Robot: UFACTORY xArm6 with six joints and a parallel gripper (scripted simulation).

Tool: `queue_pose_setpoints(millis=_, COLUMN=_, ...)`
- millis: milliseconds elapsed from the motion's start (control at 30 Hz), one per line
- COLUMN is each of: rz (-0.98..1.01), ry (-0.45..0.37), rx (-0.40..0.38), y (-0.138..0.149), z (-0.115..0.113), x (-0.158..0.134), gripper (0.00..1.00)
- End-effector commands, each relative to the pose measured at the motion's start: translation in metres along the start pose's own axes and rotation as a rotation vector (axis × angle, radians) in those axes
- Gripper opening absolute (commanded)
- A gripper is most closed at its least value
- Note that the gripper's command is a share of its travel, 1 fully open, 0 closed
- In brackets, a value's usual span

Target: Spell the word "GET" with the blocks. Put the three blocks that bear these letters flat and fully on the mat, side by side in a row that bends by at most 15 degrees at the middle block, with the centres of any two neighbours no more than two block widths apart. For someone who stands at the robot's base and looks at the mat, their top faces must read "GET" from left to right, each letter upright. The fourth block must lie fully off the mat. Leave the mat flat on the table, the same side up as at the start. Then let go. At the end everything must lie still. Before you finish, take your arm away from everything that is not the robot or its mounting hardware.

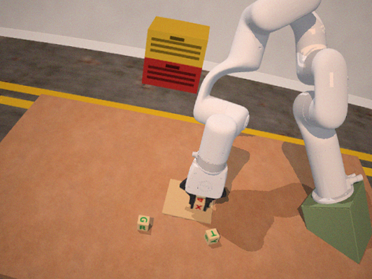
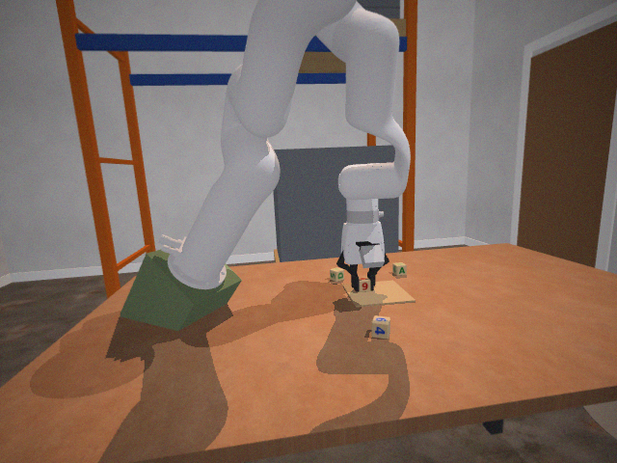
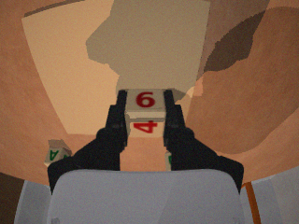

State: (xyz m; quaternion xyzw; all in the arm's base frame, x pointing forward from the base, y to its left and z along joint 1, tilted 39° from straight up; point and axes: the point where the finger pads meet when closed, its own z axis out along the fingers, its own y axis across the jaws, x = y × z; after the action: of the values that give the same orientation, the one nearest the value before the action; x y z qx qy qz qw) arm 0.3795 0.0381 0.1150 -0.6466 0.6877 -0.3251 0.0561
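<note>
Gripping the red-lettered block (image 3: 145, 107) on the mat (image 3: 69, 56), fingers closed against its sides

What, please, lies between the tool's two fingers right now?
A block with red markings, standing on the mat; the tool is shut on it. The wrist view shows this best, with a finger on each side.

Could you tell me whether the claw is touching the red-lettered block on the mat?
Touching: the wrist view shows both fingers pressed against the sides of the block.
</note>
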Motion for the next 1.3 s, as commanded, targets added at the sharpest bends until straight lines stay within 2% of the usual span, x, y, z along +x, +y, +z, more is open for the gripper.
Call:
queue_pose_setpoints(millis=0, rz=0.001, ry=-0.001, rx=0.002, y=-0.001, z=-0.001, x=0.0, gripper=0.27)
queue_pose_setpoints(millis=867, rz=0.001, ry=-0.001, rx=0.002, y=-0.001, z=-0.003, x=0.0, gripper=0.27)
queue_pose_setpoints(millis=967, rz=0.001, ry=-0.001, rx=0.002, y=-0.001, z=-0.013, x=0.0, gripper=0.27)
queue_pose_setpoints(millis=1100, rz=0.001, ry=-0.001, rx=0.002, y=-0.001, z=-0.038, x=0.0, gripper=0.27)
queue_pose_setpoints(millis=1167, rz=0.001, ry=-0.001, rx=0.002, y=-0.001, z=-0.038, x=0.0, gripper=0.27)
queue_pose_setpoints(millis=1267, rz=0.001, ry=-0.001, rx=0.002, y=-0.001, z=-0.063, x=0.0, gripper=0.27)
